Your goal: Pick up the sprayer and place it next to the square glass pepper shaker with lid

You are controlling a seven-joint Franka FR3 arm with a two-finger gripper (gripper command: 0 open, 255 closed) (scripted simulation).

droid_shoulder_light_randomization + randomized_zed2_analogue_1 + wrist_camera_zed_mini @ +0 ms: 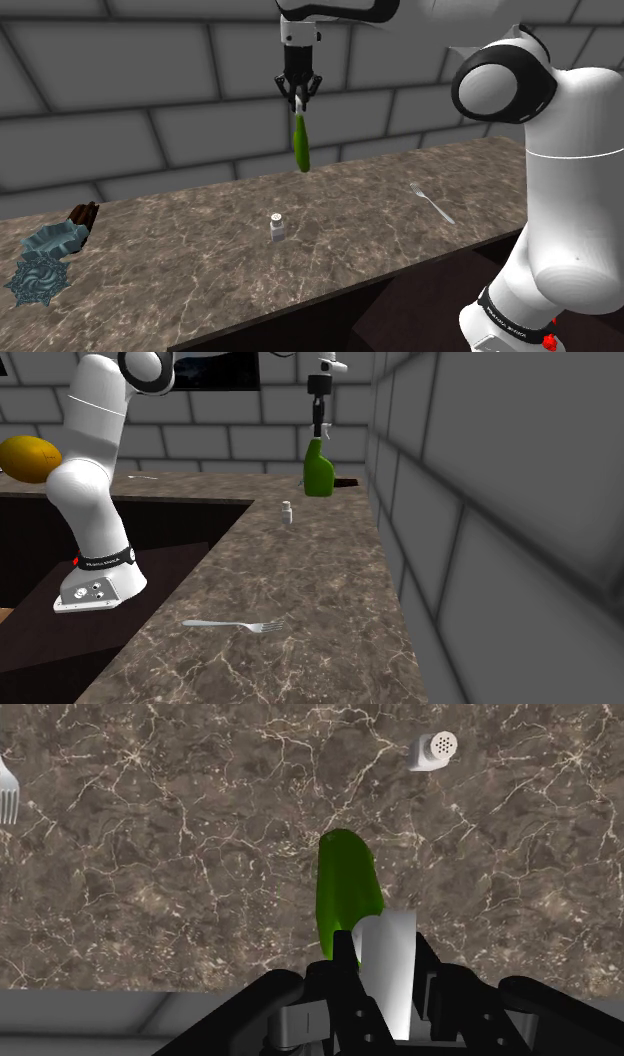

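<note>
Currently jaws are gripping the green sprayer (302, 145) by its white head, dangling it above the counter (200, 260), shaker (278, 227) sitting at its 7 o'clock, shoulder view. Risk: bottle swinging on descent, toppling shaker.

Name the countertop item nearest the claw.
The small white shaker, standing near the held green sprayer; the fork and the blue-grey pieces lie much farther off.
</note>
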